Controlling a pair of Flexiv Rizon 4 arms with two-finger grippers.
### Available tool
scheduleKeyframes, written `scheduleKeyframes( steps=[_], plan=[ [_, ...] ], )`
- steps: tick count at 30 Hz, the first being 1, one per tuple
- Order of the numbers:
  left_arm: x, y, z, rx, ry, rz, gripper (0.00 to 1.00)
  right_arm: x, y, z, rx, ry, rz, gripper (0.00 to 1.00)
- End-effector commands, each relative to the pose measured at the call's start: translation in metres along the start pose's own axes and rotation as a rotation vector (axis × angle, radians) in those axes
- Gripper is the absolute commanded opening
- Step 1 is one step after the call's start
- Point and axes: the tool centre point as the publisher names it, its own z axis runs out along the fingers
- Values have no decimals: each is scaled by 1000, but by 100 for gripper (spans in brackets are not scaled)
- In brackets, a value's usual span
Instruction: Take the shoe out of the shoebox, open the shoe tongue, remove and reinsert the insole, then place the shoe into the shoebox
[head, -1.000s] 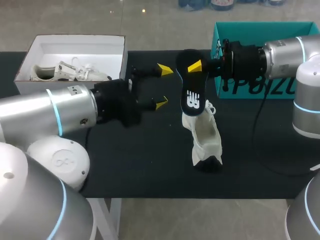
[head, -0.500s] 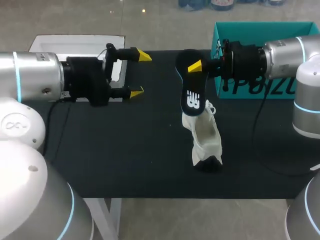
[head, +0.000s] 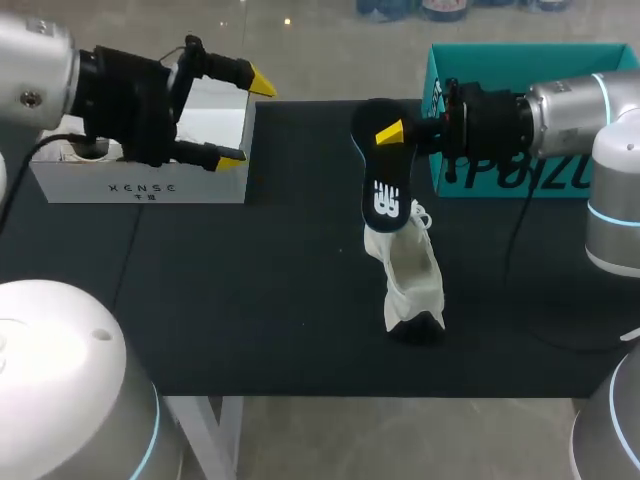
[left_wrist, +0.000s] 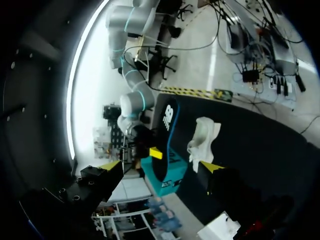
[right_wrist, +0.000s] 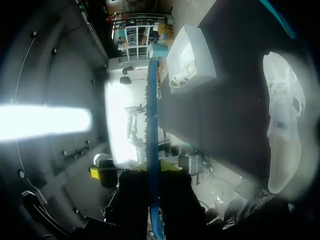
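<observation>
A white shoe (head: 411, 277) lies on the black table (head: 250, 290) near the middle, also seen in the left wrist view (left_wrist: 202, 138) and the right wrist view (right_wrist: 283, 125). Above it hangs its black insole (head: 384, 180), upright, with my right gripper (head: 388, 131) shut on its top end. In the right wrist view the insole (right_wrist: 152, 115) shows edge-on between that gripper's (right_wrist: 152, 172) fingers. My left gripper (head: 246, 120) stands open and empty over the right end of the white shoebox (head: 140, 186). In its own view the left gripper (left_wrist: 160, 166) faces the insole (left_wrist: 165, 127) from afar.
A teal shoebox (head: 520, 70) stands at the back right behind my right arm and shows in the left wrist view (left_wrist: 172, 175) too. The white shoebox (right_wrist: 192, 55) holds another white shoe (right_wrist: 180, 76). Bare black table lies in front of the white shoebox.
My left arm has pulled back to the left and up, from beside the insole to over the white shoebox, its gripper staying open. The right arm, insole and shoe have not moved.
</observation>
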Motion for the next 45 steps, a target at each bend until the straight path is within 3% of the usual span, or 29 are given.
scheduleKeyframes(
  steps=[1, 15, 17, 45],
  plan=[
    [-13, -4, -15, 9, 330, 22, 100, 0, 1, 1, 1, 0, 1, 0],
    [-48, -12, -2, 80, 668, 98, 100, 0, 1, 1, 1, 0, 1, 0],
    [-53, -10, 1, 25, 722, 130, 100, 0, 1, 1, 1, 0, 1, 0],
    [-53, -10, 1, 25, 722, 130, 100, 0, 1, 1, 1, 0, 1, 0]
  ],
)
